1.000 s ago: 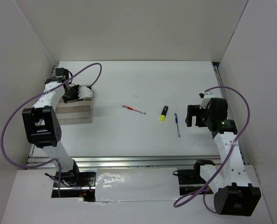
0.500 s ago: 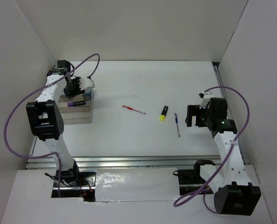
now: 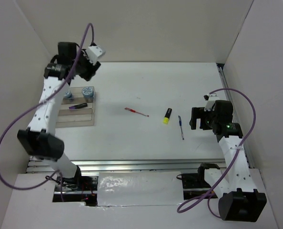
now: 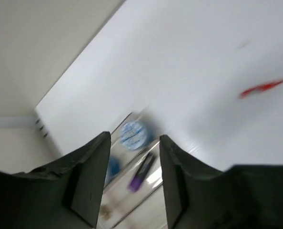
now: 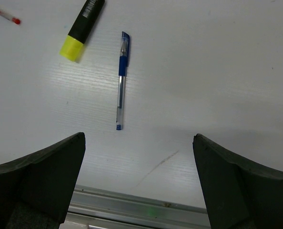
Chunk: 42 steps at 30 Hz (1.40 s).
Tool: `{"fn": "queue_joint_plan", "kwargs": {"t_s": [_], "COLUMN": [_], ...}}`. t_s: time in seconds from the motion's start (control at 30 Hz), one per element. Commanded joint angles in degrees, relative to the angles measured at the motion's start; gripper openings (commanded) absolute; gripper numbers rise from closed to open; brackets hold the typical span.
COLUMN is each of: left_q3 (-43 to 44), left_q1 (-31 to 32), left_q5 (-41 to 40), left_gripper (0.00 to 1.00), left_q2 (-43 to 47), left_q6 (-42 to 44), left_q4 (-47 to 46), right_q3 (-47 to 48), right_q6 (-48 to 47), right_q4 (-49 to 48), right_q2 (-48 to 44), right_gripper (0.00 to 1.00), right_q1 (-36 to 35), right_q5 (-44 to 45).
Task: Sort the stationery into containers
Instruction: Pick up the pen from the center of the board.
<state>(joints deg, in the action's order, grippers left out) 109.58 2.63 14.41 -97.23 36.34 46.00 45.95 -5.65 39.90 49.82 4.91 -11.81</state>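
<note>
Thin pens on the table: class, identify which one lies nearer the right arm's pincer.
The thin blue pen, just beside the right pincer; the thin red pen lies farther away, beyond the yellow black-capped highlighter.

Left arm (image 3: 50,98): swings up off the organiser tray (image 3: 77,118) and now reaches high toward the back-left corner.
Left gripper (image 3: 93,55): no longer down over the tray; it is raised well above it, fingers apart, nothing between them.
Tray contents: now uncovered. The blue rolls (image 3: 87,90) show at the far end, and the purple highlighter (image 3: 78,106) lies just nearer.
</note>
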Motion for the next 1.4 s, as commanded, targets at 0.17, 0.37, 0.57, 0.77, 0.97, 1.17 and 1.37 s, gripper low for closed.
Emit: {"fn": "queue_joint_plan", "kwargs": {"t_s": [0.17, 0.37, 0.57, 0.77, 0.97, 1.17, 1.37], "left_q3": [-23.2, -15.1, -2.4, 7.7, 11.0, 10.8, 7.6], "left_q1": [26.1, 38.8, 46.8, 46.8, 46.9, 46.8, 46.8], "left_q5": [-13.1, -22.2, -27.2, -21.8, -24.5, -22.6, -23.3], "left_gripper": [0.62, 0.63, 0.66, 0.68, 0.69, 0.70, 0.60], "left_q2": [9.3, -5.1, -22.2, -33.6, -40.5, -43.4, -44.6], "left_q6": [-44.4, -52.7, -55.1, -58.1, -58.4, -57.7, -56.1], "left_q4": [-28.0, -25.6, -21.5, -19.2, -19.0, -18.8, -16.9], "right_q3": [0.5, 0.6, 1.3, 1.2, 1.4, 1.6, 1.5], "right_q6": [0.3, 0.7, 0.8, 0.7, 0.6, 0.6, 0.5], "right_q4": [-1.9, -1.8, -1.1, -1.0, -0.8, -0.7, -0.7], "right_q2": [-2.8, -2.8, -2.0, -2.5, -2.0, -1.5, -1.6], "right_gripper": [1.00, 1.00, 1.00, 1.00, 1.00, 1.00, 1.00], "right_q1": [2.2, 6.9, 9.6, 10.6, 10.8, 10.9, 11.0], "right_q5": [1.3, -0.6, -2.6, -2.6, -2.8, -3.0, -3.2]}}
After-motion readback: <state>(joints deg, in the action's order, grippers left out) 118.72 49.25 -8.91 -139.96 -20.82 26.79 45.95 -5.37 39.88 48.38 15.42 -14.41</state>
